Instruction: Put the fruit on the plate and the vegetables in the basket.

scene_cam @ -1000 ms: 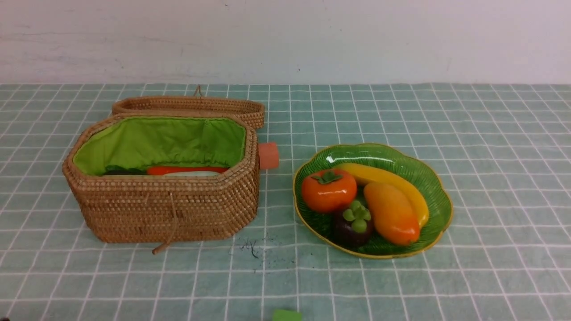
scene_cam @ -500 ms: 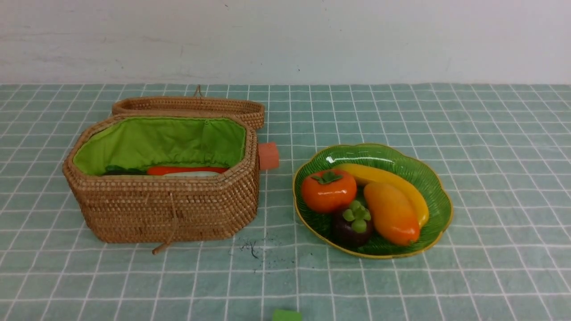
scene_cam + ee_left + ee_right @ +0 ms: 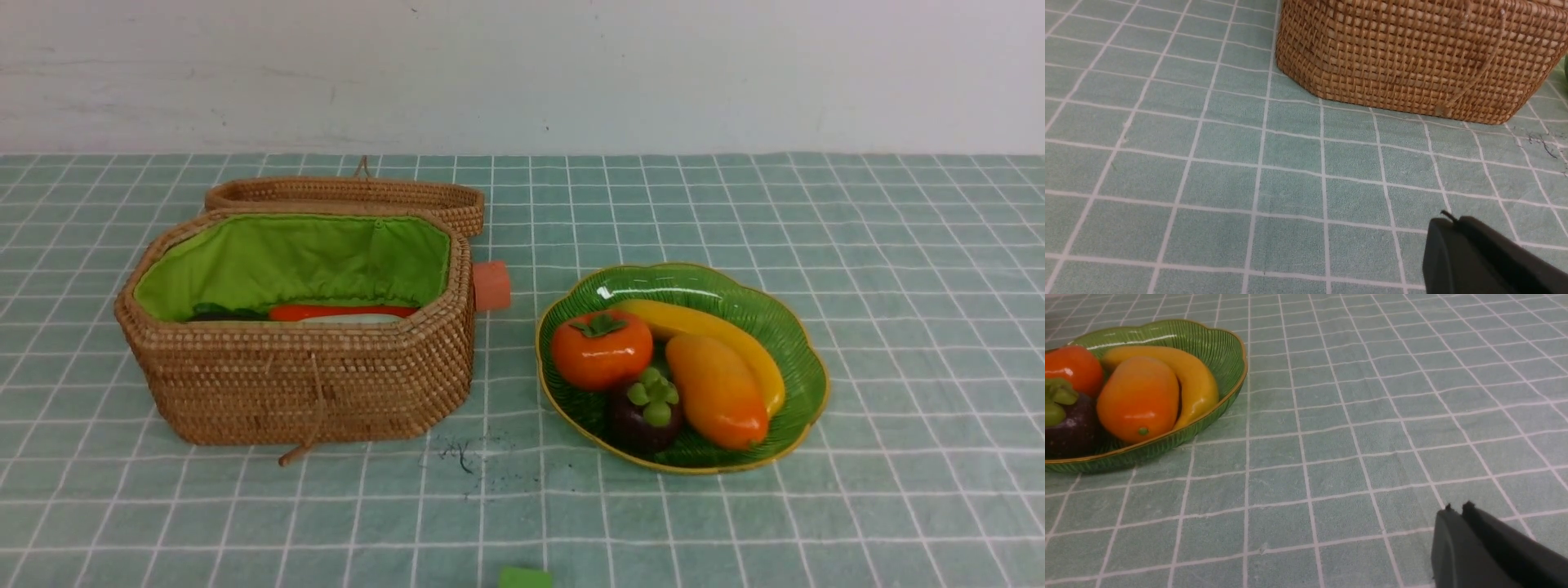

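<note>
Both arms sit low and out of the front view, and the table tells the story. On the left stands the large tan woven wicker basket (image 3: 298, 384) with its bright green cloth lining, its woven lid (image 3: 347, 196) lying flipped open behind it. Down inside, a slim orange-red carrot (image 3: 339, 311) lies along the near wall with a sliver of white radish (image 3: 351, 318) just in front of it and something dark at the left end, too hidden to name. A small salmon-coloured cylinder (image 3: 491, 285) pokes out beside the basket's right end.

Over on the right, the wide green glass plate with the wavy gold rim (image 3: 784, 327) carries all four fruits: the round orange persimmon (image 3: 602, 349), the dark purple mangosteen (image 3: 645, 412) in front of it, the orange-yellow oval mango (image 3: 717, 390), and the yellow banana (image 3: 710, 327) curving behind the mango.

The left gripper (image 3: 1447, 218) hovers over bare green checked tablecloth (image 3: 898, 245) near the basket's front wall, jaws pressed together, holding nothing. The right gripper (image 3: 1457, 508) hangs over the cloth well clear of the plate, fingers together too, empty.
</note>
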Available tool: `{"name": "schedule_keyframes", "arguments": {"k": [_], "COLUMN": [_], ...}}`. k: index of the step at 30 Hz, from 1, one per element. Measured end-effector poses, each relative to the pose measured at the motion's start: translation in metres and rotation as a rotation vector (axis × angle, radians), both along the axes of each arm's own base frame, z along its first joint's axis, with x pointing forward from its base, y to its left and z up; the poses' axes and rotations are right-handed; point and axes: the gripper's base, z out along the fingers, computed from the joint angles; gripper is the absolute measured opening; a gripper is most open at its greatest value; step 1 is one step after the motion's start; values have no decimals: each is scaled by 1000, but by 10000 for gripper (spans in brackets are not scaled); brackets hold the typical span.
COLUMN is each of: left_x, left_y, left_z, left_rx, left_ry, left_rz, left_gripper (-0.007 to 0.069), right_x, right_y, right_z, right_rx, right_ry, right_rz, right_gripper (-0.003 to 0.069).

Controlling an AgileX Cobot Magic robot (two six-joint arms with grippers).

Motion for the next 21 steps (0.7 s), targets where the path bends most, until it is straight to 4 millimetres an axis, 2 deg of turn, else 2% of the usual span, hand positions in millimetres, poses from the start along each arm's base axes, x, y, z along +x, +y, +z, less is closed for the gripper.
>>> {"name": "schedule_keyframes", "arguments": {"k": [21], "left_x": [0], "left_y": [0], "left_z": [0], "left_rx": [1], "left_ry": [0], "left_rz": [0], "left_gripper": [0], "right_x": [0], "right_y": [0], "right_z": [0], "right_rx": [-1], "right_ry": [0], "right_rz": [0], "right_gripper": [56]}}
